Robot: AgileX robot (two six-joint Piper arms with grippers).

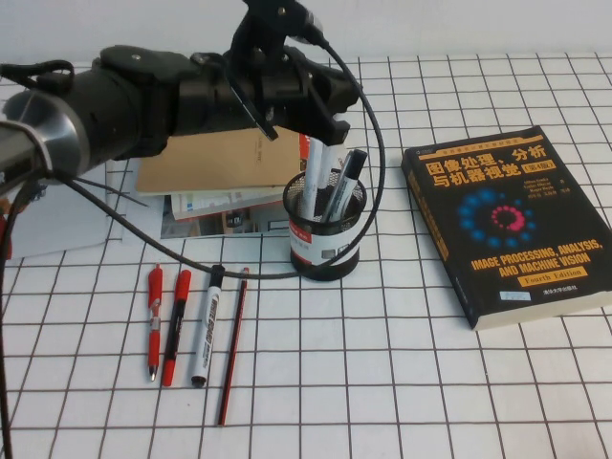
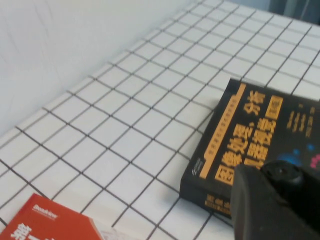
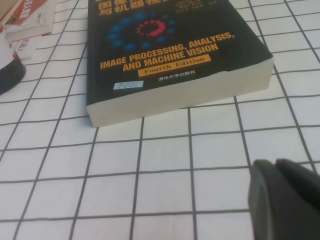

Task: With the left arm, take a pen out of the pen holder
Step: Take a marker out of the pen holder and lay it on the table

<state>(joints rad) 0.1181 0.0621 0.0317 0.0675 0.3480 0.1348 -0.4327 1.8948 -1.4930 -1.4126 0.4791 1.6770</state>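
Above black mesh pen holder [image 1: 328,239] mid-table, your left gripper [image 1: 320,132] at tops of white marker pens [image 1: 314,186] standing inside, whether it grips you cannot tell, right gripper [image 3: 287,200] low near black textbook [image 3: 165,60], state likewise unclear

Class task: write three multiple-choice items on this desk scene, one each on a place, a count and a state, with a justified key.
1. Where does the book lie relative to the pen holder? A. Robot's left. B. Robot's right. C. Beneath it.
2. How many writing tools lie flat on the table? A. Two. B. Six. C. Four.
3. The pen holder is: A. upright, holding pens. B. tipped over. C. empty.
Key: 1 B, it sits right of the holder. 2 C, two red pens, a marker and a pencil. 3 A, pens stand in it, the left gripper right over them; the right gripper hangs low over the table by the book.
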